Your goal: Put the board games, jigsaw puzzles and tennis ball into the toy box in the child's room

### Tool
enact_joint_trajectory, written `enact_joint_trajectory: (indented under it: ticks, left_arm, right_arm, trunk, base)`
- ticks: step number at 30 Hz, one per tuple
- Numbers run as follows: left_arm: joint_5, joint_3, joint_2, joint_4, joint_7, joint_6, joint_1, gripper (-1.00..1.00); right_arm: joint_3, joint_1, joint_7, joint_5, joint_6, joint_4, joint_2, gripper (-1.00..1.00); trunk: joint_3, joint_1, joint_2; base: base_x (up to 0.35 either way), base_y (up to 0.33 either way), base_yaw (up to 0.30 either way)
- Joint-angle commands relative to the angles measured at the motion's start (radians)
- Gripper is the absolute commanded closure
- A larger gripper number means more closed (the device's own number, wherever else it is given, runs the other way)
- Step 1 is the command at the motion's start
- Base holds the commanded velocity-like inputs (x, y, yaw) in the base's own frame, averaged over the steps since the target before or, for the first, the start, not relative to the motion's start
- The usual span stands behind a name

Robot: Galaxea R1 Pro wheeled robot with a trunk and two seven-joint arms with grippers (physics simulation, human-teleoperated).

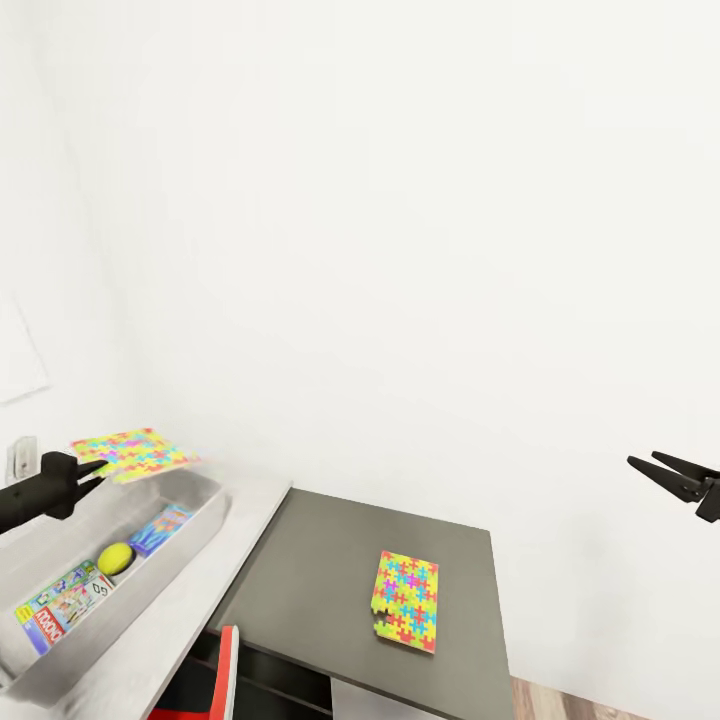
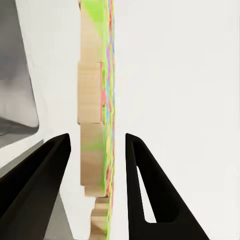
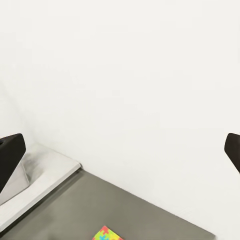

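Note:
A multicolour jigsaw puzzle (image 1: 135, 452) hangs flat above the far end of the grey toy box (image 1: 222, 497). My left gripper (image 1: 98, 468) is at its near edge. In the left wrist view the puzzle (image 2: 95, 125) is edge-on between the black fingers (image 2: 50, 170), with a small gap on each side, so the gripper is open. In the toy box lie the tennis ball (image 1: 115, 557), a blue board game (image 1: 160, 528) and a white-and-red board game (image 1: 60, 605). A second jigsaw puzzle (image 1: 405, 600) lies on a dark grey top (image 1: 320, 560). My right gripper (image 1: 665, 470) hovers open far to the right.
The toy box stands on the pale table (image 1: 250, 510) against the white wall. The dark grey top adjoins it, slightly lower. A red and black object (image 1: 228, 670) sits below the table edge. Wood floor (image 1: 600, 705) shows at the bottom right. The right wrist view has the second puzzle's corner (image 3: 107, 234).

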Motion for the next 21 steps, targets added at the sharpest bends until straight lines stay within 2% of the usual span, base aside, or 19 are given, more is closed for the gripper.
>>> enact_joint_trajectory:
  ticks: [1,3,6,9,11,12,14,16,18,20,21]
  left_arm:
    - [0.008,0.023,0.003,0.018,0.009,-0.002,0.000,1.00]
    - [-0.001,0.046,0.004,0.064,0.008,-0.016,0.001,1.00]
    - [-0.031,0.049,0.003,0.095,0.007,-0.071,0.002,1.00]
    - [-0.091,0.045,-0.007,0.106,-0.013,-0.122,0.003,1.00]
    - [-0.160,0.044,-0.030,0.109,-0.072,-0.160,0.001,1.00]
    - [-0.181,0.043,-0.035,0.110,-0.087,-0.169,0.000,1.00]
    - [-0.255,0.042,-0.048,0.115,-0.132,-0.195,-0.009,1.00]
    - [-0.295,0.039,-0.053,0.131,-0.157,-0.205,-0.020,1.00]
    - [-0.320,0.014,-0.054,0.153,-0.179,-0.209,-0.028,1.00]
    - [-0.355,-0.044,-0.050,0.200,-0.238,-0.212,-0.039,1.00]
    - [-0.364,-0.057,-0.050,0.216,-0.259,-0.212,-0.045,1.00]
  right_arm:
    - [0.000,-0.001,0.001,-0.003,0.006,0.000,0.000,-1.00]
    - [0.000,-0.001,0.001,-0.003,0.005,0.000,0.000,-1.00]
    - [0.000,-0.001,0.001,-0.003,0.004,0.000,0.000,-1.00]
    - [0.001,-0.001,0.001,-0.003,0.004,0.000,0.000,-1.00]
    - [0.018,-0.001,0.001,-0.003,0.003,0.000,0.002,-1.00]
    - [0.024,-0.001,0.001,-0.003,0.003,0.000,0.002,-1.00]
    - [0.037,-0.001,0.001,-0.003,0.003,0.000,0.003,-1.00]
    - [0.042,-0.001,0.002,-0.003,0.002,0.000,0.003,-1.00]
    - [0.044,0.000,0.003,-0.003,-0.005,0.000,0.004,-1.00]
    - [0.046,0.000,0.001,-0.003,-0.035,0.000,0.004,-1.00]
    - [0.047,0.000,0.001,-0.003,-0.041,0.000,0.004,-1.00]
  trunk:
    - [-0.002,0.001,-0.002]
    - [-0.002,0.001,-0.002]
    - [-0.002,0.001,-0.002]
    - [-0.002,0.001,-0.002]
    - [-0.002,0.001,-0.002]
    - [-0.002,0.001,-0.002]
    - [-0.002,0.001,-0.002]
    - [-0.002,0.001,-0.002]
    - [-0.002,0.001,-0.002]
    - [-0.002,0.001,-0.002]
    - [-0.002,0.001,-0.002]
  base:
    - [0.000,0.000,0.000]
    - [0.000,0.000,0.000]
    - [0.000,0.000,0.000]
    - [0.000,0.000,0.000]
    - [0.000,0.000,0.000]
    - [0.000,0.000,0.000]
    - [0.000,0.000,0.000]
    - [0.000,0.000,0.000]
    - [0.000,0.000,0.000]
    - [0.000,0.000,0.000]
    - [0.000,0.000,0.000]
